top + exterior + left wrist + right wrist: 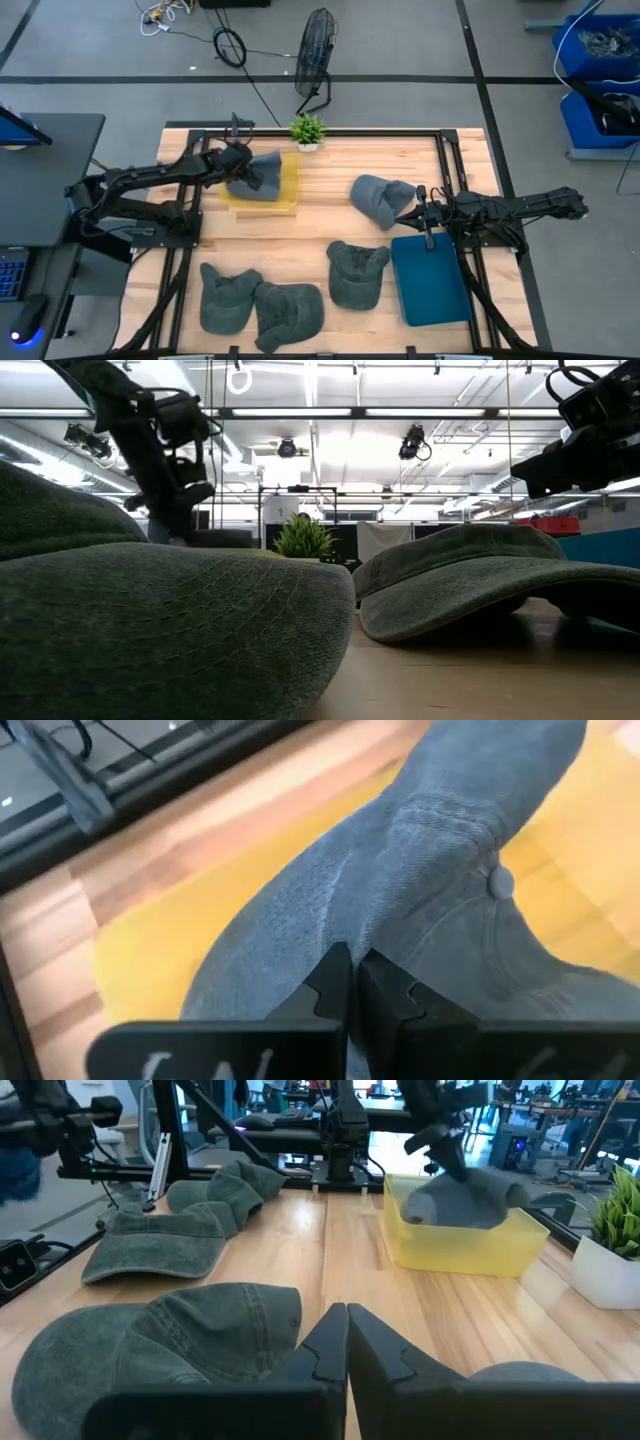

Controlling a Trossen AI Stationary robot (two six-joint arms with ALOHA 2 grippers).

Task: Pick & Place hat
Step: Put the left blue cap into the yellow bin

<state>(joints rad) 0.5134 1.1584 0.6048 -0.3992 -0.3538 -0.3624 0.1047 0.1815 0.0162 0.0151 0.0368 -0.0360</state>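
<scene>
A grey-blue hat (264,172) (430,840) sits over the yellow bin (287,192) (465,1248) at the table's far left, and my left gripper (243,165) (352,975) is shut on it. My right gripper (403,214) (346,1325) is shut and empty. It hovers at the right, just beside a second grey-blue hat (378,198) (530,1377) that lies on the wood. Three green hats (228,296) (290,314) (357,273) lie along the near edge. My left gripper pinches a raised fold of the hat's crown cloth (335,925) between its two fingers, a little way from the top button (500,880). It comes from above, slanting from the table's left. The hat droops below the fingers (440,1140) into the yellow bin, with its lower part inside the bin's walls.
A blue tray (430,280) lies at the near right, under my right arm. A small potted plant (308,130) (303,538) stands at the far edge beside the yellow bin. Bare wood lies in the table's middle. A fan (318,45) stands on the floor beyond.
</scene>
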